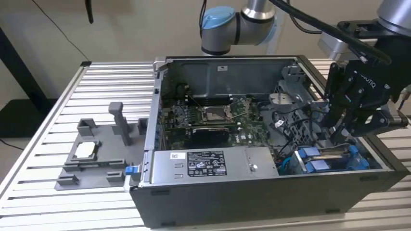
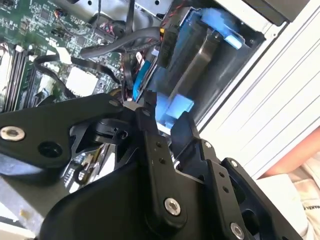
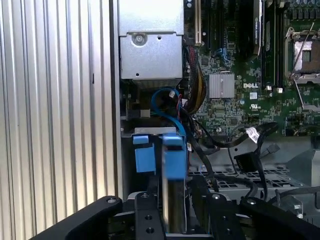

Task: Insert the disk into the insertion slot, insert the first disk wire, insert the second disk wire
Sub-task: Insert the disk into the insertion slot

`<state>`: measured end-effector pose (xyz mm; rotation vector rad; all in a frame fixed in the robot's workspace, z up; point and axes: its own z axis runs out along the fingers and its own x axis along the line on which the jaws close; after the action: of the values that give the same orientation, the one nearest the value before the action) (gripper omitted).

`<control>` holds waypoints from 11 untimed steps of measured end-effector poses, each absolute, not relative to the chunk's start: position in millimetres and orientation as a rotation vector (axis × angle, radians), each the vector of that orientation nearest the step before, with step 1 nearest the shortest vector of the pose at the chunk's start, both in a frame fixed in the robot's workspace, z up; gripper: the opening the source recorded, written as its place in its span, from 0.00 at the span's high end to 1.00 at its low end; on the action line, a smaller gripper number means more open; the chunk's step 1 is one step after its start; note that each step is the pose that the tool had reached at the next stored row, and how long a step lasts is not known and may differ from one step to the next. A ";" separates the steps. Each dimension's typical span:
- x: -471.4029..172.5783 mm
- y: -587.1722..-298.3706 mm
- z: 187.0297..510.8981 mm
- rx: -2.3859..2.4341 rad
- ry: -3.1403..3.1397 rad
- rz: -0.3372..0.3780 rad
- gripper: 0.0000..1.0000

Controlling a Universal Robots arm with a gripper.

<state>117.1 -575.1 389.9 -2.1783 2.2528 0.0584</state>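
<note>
Disk edge-on in the drive bay, cables crowding in.

My black two-fingered gripper (image 3: 173, 216) is part open and clear of the flat silver disk in its bright blue plastic carrier (image 3: 173, 175), which stands on edge down inside the grey sheet-metal insertion slot (image 2: 239, 57); I cannot tell how deep it sits. If it sits tilted, I judge it could jam in the slot. Just beyond, the thin blue looped cable (image 3: 167, 100) and the black cable bundle (image 3: 220, 145) could get pinched, with the green motherboard (image 3: 235, 110) behind them.
</note>
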 end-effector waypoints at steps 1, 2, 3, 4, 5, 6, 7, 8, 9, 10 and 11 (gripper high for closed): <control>117.1 -575.0 392.6 -2.178 2.253 0.059 0.60; 117.2 -575.0 394.6 -2.178 2.253 0.059 0.60; 117.2 -575.0 395.8 -2.178 2.253 0.059 0.60; 117.2 -575.0 395.9 -2.178 2.252 0.059 0.60; 117.2 -574.9 395.8 -2.178 2.252 0.059 0.60; 117.2 -574.8 396.0 -2.178 2.252 0.059 0.60; 117.2 -574.8 396.1 -2.178 2.253 0.059 0.60; 117.2 -574.7 396.0 -2.178 2.253 0.059 0.60; 117.2 -574.7 396.0 -2.178 2.252 0.058 0.60; 117.1 -574.6 396.0 -2.176 2.250 0.053 0.60; 117.1 -574.5 396.1 -2.172 2.241 0.038 0.60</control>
<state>117.1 -574.5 396.1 -2.1717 2.2411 0.0382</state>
